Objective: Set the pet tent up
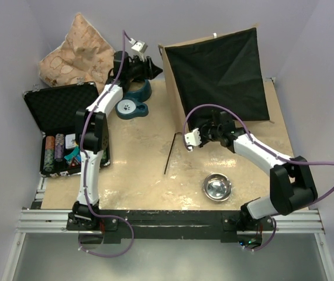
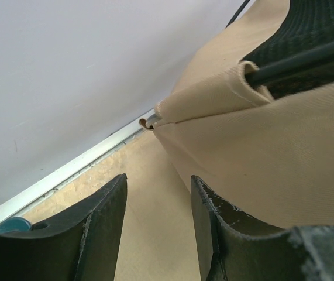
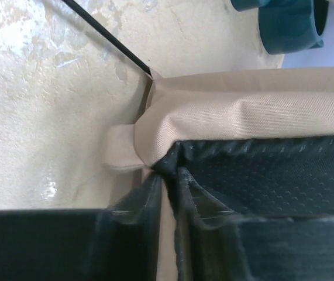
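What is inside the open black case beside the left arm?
The open black case holds stacks of round coloured chips. The white left arm covers its right edge, so anything there is hidden.

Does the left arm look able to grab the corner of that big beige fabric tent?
Probably yes: the left gripper stands open, facing a corner of the beige fabric tent, only bare tabletop between.

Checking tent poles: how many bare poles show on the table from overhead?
1: a pole at the pet tent's near-left corner, beside the right gripper. Others may hide in fabric.
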Robot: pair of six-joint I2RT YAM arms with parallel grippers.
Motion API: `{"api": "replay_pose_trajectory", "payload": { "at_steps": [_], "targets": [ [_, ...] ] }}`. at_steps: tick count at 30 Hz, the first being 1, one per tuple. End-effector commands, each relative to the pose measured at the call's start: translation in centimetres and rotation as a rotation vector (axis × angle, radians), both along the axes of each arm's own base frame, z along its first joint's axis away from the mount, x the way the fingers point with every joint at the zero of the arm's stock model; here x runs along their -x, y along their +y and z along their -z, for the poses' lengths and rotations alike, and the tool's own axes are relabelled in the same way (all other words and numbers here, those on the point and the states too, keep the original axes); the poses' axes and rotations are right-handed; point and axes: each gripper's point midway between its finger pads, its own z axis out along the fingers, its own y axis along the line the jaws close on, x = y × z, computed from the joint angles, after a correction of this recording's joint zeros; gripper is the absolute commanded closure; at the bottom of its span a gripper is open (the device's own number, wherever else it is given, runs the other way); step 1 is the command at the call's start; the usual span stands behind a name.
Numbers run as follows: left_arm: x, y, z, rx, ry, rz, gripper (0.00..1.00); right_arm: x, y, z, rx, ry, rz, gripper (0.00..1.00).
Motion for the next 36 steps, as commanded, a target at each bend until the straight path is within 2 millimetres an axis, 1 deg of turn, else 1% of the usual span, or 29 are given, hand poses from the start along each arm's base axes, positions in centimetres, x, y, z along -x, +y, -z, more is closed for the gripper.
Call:
{"api": "replay_pose_trajectory", "payload": {
  "at_steps": [1,2,3,4,6,7,8,9,10,12,13,14,15,16,17,18,19,21,22,24,26,27,29,31,32,33,34,35,36],
  "targets": [
    [0.2,0.2,-3.4,0.023,-0.078,0.018,0.46,-1.9,0.8,-4.0,-0.106,-0.033,0.063,1.0],
    [0.5,0.3,-3.8,0.027,-0.085,0.028,0.42,-2.0,0.9,-5.0,-0.127,-0.018,0.079,1.0],
    [0.9,0.6,-4.4,0.035,-0.092,0.039,0.36,-1.8,1.1,-6.3,-0.149,-0.006,0.081,1.0],
    [1.3,0.8,-4.7,0.042,-0.092,0.055,0.31,-1.5,1.1,-7.2,-0.169,0.007,0.085,1.0],
    [3.0,1.4,-7.1,0.047,-0.12,0.086,0.23,-0.9,1.5,-10.2,-0.251,0.029,0.107,1.0],
    [4.1,1.8,-8.3,0.047,-0.14,0.105,0.19,-0.5,1.7,-11.6,-0.28,0.036,0.109,1.0],
    [5.2,2.3,-8.8,0.039,-0.15,0.118,0.14,-0.2,1.9,-13.2,-0.31,0.04,0.105,1.0],
    [6.5,2.7,-10.1,0.022,-0.179,0.122,0.11,0.2,1.9,-14.1,-0.331,0.051,0.104,1.0],
    [7.6,3.4,-10.3,0.0,-0.183,0.114,0.1,0.6,2.0,-14.9,-0.345,0.06,0.098,1.0],
    [10.5,4.7,-12.7,-0.051,-0.233,0.097,0.08,1.3,2.0,-16.3,-0.391,0.08,0.1,1.0],
    [11.9,5.4,-12.9,-0.081,-0.245,0.092,0.07,1.5,2.0,-16.8,-0.405,0.093,0.096,1.0],
    [13.8,6.0,-14.1,-0.106,-0.265,0.089,0.07,1.9,2.1,-17.2,-0.413,0.108,0.089,1.0],
    [15.4,6.6,-14.0,-0.131,-0.263,0.092,0.07,2.1,2.2,-17.7,-0.421,0.129,0.085,1.0],
    [17.5,6.9,-14.9,-0.161,-0.298,0.105,0.07,2.4,2.4,-18.0,-0.427,0.164,0.078,1.0],
    [19.9,7.1,-15.1,-0.185,-0.312,0.136,0.07,2.6,2.6,-18.9,-0.447,0.192,0.076,1.0],
    [22.0,7.1,-14.3,-0.225,-0.321,0.177,0.07,2.8,2.9,-19.3,-0.465,0.23,0.078,1.0],
    [24.4,7.1,-14.6,-0.237,-0.341,0.213,0.09,2.9,3.1,-20.2,-0.486,0.253,0.083,1.0],
    [29.0,6.6,-13.3,-0.252,-0.363,0.326,0.11,3.1,3.5,-21.6,-0.531,0.295,0.087,1.0],
    [31.3,6.4,-13.1,-0.25,-0.379,0.377,0.12,3.1,3.6,-22.1,-0.554,0.32,0.102,1.0],
    [35.1,6.0,-12.5,-0.22,-0.399,0.459,0.12,3.2,3.9,-22.6,-0.583,0.375,0.117,1.0],
    [37.9,5.7,-11.9,-0.2,-0.435,0.534,0.12,3.2,4.0,-22.5,-0.591,0.419,0.14,1.0],
    [38.9,5.5,-12.0,-0.181,-0.452,0.555,0.13,3.2,3.9,-22.6,-0.604,0.44,0.164,1.0],
    [40.4,5.3,-12.1,-0.149,-0.468,0.597,0.15,3.7,3.9,-22.9,-0.605,0.474,0.167,1.0],
    [41.0,5.0,-12.2,-0.141,-0.485,0.614,0.16,3.9,3.9,-23.8,-0.616,0.484,0.172,1.0],
    [41.1,4.8,-13.0,-0.137,-0.53,0.615,0.18,3.9,4.0,-24.2,-0.623,0.487,0.173,1.0],
    [41.3,4.6,-13.7,-0.113,-0.538,0.614,0.19,4.0,4.1,-24.8,-0.639,0.485,0.177,1.0],
    [41.7,4.5,-14.5,-0.074,-0.518,0.613,0.21,3.9,4.1,-25.2,-0.654,0.491,0.182,1.0],
    [42.1,4.3,-15.5,-0.048,-0.546,0.617,0.24,3.9,4.2,-25.5,-0.664,0.499,0.18,1.0],
    [42.7,4.2,-16.1,-0.007,-0.531,0.625,0.26,4.0,4.4,-25.8,-0.67,0.498,0.17,1.0]
  ]
}}
